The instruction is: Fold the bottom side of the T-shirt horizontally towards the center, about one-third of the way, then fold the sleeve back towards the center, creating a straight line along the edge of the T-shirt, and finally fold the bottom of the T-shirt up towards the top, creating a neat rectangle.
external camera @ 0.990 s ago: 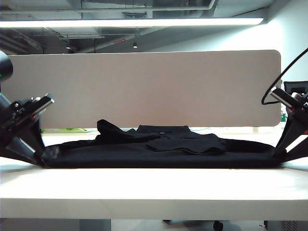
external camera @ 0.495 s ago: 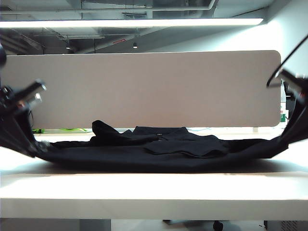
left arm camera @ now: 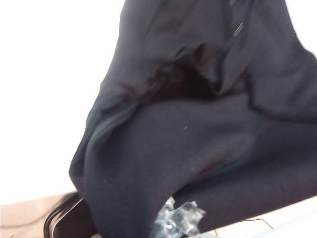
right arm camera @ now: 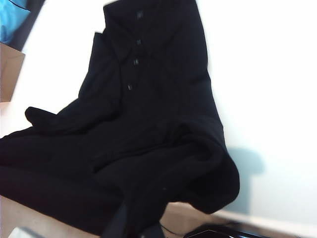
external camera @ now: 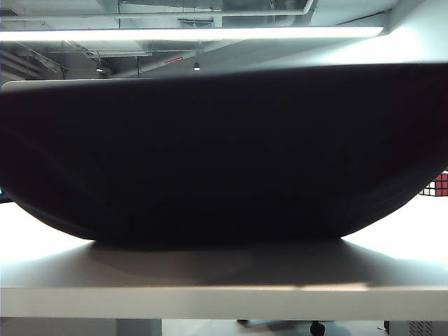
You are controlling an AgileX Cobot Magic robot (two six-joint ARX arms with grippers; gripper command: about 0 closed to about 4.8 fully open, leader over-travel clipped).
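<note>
One garment: the T-shirt (external camera: 224, 154), black, raised as a broad sheet across nearly the whole exterior view.
Lower curve: sags in a shallow bow, its lowest stretch meeting the counter (external camera: 224, 276) near the middle.
Bottom of the T-shirt (external camera: 224, 78): taken to be the upper edge of the raised sheet, running roughly level from side to side.
Left pincer (left arm camera: 171, 224): mostly buried under cloth in the left wrist view; jaws together, clamped on the T-shirt at the left end.
Right pincer (right arm camera: 148, 230): barely visible beneath the fabric in the right wrist view; jaws together, clamped on the T-shirt at the right end.
Placket: a row of dark buttons (right arm camera: 132, 62) shows in the right wrist view, on the part lying on the counter.
Background: a multicoloured cube (external camera: 437, 185) at the far right of the exterior view.
</note>
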